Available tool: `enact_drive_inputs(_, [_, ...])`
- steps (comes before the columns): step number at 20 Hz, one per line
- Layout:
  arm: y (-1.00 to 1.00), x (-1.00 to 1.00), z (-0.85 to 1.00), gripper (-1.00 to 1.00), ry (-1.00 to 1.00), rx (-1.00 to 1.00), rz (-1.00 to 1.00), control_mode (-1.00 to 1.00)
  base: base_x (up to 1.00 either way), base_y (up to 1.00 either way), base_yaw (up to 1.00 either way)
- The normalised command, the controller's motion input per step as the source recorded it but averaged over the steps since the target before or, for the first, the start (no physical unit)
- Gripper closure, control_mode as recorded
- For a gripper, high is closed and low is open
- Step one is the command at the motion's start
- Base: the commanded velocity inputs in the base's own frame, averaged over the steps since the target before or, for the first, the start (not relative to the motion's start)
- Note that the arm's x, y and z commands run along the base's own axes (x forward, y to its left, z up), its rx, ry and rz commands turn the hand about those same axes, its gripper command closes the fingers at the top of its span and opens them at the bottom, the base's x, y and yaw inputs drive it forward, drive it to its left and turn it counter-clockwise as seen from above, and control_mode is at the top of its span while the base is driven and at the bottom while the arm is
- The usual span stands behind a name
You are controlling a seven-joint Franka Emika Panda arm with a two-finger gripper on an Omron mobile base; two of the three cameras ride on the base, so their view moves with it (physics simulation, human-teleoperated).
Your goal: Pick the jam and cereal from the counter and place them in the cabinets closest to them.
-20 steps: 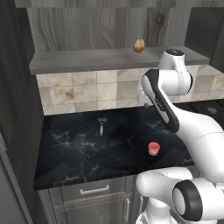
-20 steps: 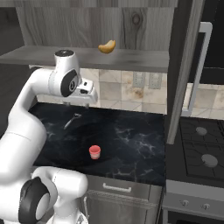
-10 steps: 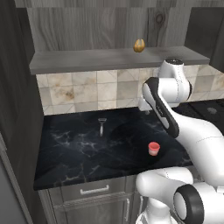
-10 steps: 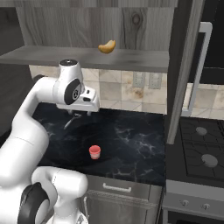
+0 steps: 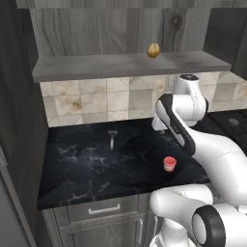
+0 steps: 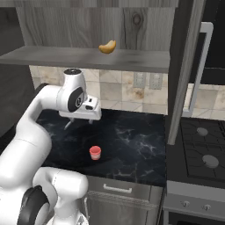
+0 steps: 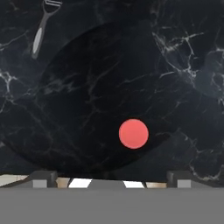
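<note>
Nearest the base, grey base units with drawer fronts and slim bar pulls run under the counter, a glossy black marble-look slab with thin pale veins; its front edge is cut off by the robot's white body on the right of the left base view. On that slab, toward the near right, stands the jam, a small squat jar, red on top and paler pinkish-white below, alone with bare stone all round it; from above in the hand view it reads as a plain flat red disc inside a large round shadow. Above the counter and farther back than the jar hangs the gripper, pointing down, its two dark fingers spread wide apart with nothing between them; in the hand view only their grey tips show at the bottom edge. Farther back and to the left lies a slender grey-handled peeler flat on the stone, well apart from the jar. Behind it rises a backsplash of mottled beige and grey square tiles. Higher, a grey wood-grain shelf board of the cabinets carries a golden-brown rounded thing which looks egg-shaped from the left and curved from the right, its true form hard to make out. At the far right sits a dark stove with round burners, partly cut off.
</note>
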Motion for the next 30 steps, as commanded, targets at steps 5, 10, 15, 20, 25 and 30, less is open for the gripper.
enact_drive_inputs(5, [-0.01,0.0,-0.31,-1.0,0.05,0.0,0.0,-1.0,0.0,0.0,0.0])
enact_drive_inputs(10, [-0.05,0.0,-0.28,-1.0,0.03,0.0,0.0,-1.0,0.0,0.0,0.0])
enact_drive_inputs(15, [-0.06,0.0,-0.29,-1.0,0.02,0.0,0.0,-1.0,0.0,0.0,0.0])
enact_drive_inputs(20, [-0.11,0.0,-0.3,-1.0,0.0,0.0,0.0,-1.0,0.0,0.0,0.0])
enact_drive_inputs(25, [-0.11,0.0,-0.28,-1.0,0.0,0.0,0.0,-1.0,0.0,0.0,0.0])
enact_drive_inputs(30, [-0.07,0.0,-0.28,-1.0,0.0,0.0,0.0,-1.0,0.0,0.0,0.0])
